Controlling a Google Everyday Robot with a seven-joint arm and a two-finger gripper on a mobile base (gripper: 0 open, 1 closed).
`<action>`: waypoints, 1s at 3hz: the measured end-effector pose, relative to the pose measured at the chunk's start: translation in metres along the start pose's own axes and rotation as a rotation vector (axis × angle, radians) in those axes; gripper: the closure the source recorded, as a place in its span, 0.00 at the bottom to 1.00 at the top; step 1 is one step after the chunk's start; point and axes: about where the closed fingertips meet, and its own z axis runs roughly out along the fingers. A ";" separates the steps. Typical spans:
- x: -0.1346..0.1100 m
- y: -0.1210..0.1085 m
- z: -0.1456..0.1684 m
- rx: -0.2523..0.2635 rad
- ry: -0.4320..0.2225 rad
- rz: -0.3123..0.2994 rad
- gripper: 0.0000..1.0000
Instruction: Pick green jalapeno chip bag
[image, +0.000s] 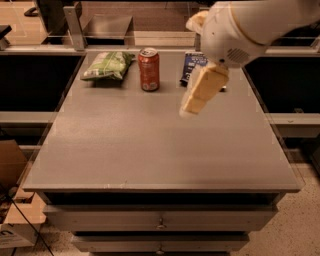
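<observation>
Jaws are wide open; the gripper (191, 104) shows as two cream fingers spread apart, with nothing visibly in it. Left to right: green jalapeno chip bag (107, 66) lies at the back left of the grey table (150, 150), flat on the top and untouched. Just right of it, apart, stands the red-orange soda can (149, 69), upright. Right again is the dark blue chip bag (191, 66), partly hidden behind the arm. The gripper hangs tilted above the table right of centre, in front of the blue bag and well apart from the green one. Progress: early, nothing grasped. Left to do: move left past the can, come down on the green bag, close, lift.
</observation>
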 end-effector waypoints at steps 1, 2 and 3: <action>-0.029 -0.026 0.035 0.026 0.001 -0.087 0.00; -0.051 -0.053 0.067 0.049 -0.001 -0.140 0.00; -0.063 -0.077 0.097 0.059 0.010 -0.161 0.00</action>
